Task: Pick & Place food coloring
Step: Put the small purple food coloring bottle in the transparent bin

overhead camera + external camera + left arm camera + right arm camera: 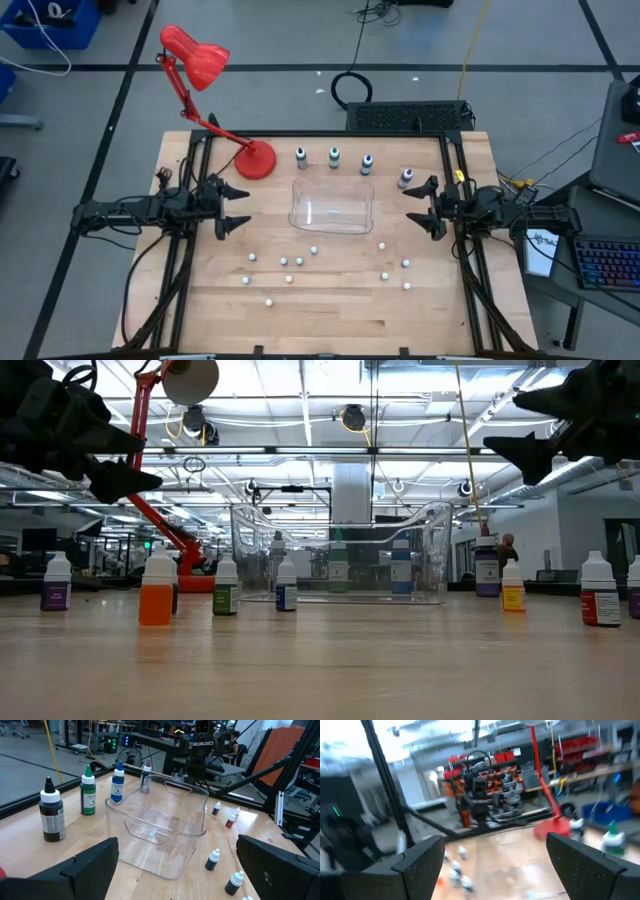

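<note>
On the pale wooden table [330, 300], we see four food coloring bottles [333, 157] lined behind a clear plastic bin [331, 208] (presumably their destination); left gripper [236, 207] and right gripper [418, 207] wait alongside, fingers spread, empty.

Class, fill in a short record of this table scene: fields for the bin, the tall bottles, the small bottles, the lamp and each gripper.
Bin: clear plastic bin, mid-table, looks empty
Tall bottles: four bottles in a row behind the bin
Small bottles: small dropper bottles scattered in front of it
Lamp: red desk lamp, back left
Left gripper: open, left of bin
Right gripper: open, right of bin
</note>
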Action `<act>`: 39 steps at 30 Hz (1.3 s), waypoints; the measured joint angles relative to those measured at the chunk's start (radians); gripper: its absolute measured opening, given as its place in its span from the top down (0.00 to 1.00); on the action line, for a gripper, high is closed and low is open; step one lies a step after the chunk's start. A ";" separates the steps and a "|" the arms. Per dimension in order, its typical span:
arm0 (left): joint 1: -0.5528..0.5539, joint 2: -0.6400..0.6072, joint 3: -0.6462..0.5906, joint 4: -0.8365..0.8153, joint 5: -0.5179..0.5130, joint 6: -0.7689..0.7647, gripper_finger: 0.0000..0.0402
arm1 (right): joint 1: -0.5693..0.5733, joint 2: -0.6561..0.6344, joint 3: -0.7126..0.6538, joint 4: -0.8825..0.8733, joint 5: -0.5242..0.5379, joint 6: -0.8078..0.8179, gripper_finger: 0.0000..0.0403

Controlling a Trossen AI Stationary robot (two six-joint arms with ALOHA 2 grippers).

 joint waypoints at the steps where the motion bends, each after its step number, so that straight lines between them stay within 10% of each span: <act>1: 0.000 0.000 0.000 0.000 0.000 0.000 0.01 | 0.000 0.000 0.000 0.000 0.000 0.069 0.17; 39: 0.000 0.000 0.000 0.000 0.000 0.000 0.01 | -0.001 0.042 0.001 -0.059 0.065 0.147 0.17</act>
